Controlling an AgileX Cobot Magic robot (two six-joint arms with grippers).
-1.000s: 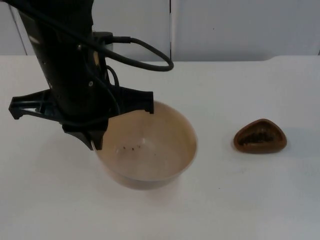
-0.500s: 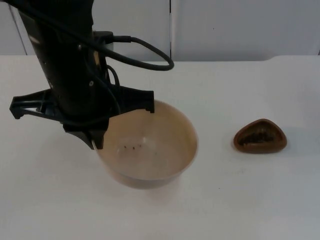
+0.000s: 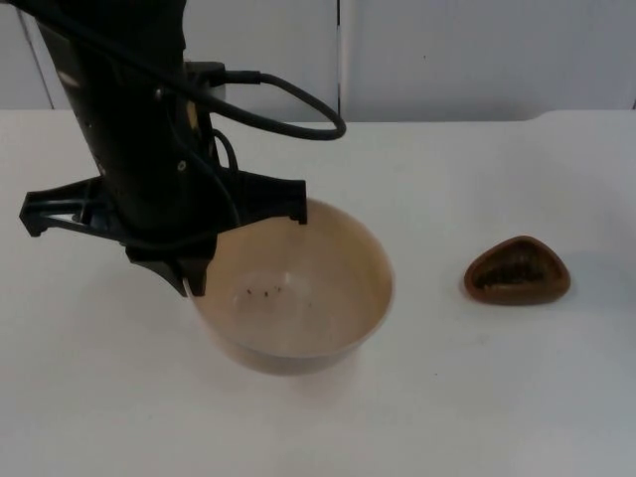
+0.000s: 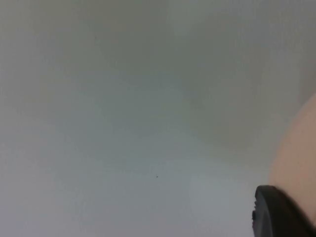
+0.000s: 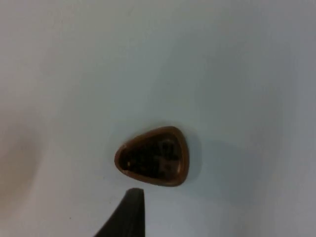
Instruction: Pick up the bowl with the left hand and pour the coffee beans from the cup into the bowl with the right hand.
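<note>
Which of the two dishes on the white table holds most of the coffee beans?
The small brown rounded-triangular cup, standing apart to the right, holds a dark heap of beans. The large pale round bowl, at the left gripper, has just a few specks.

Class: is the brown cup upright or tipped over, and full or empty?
Upright, holding beans: the cup stands on the table, mouth upward, dark beans inside. How full, cannot tell.

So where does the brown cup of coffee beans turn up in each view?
Top view: cup stands on the white table, right of the bowl.
Left wrist view: not in it.
Right wrist view: cup beyond the black fingertip.
Shared landmark: the table.
</note>
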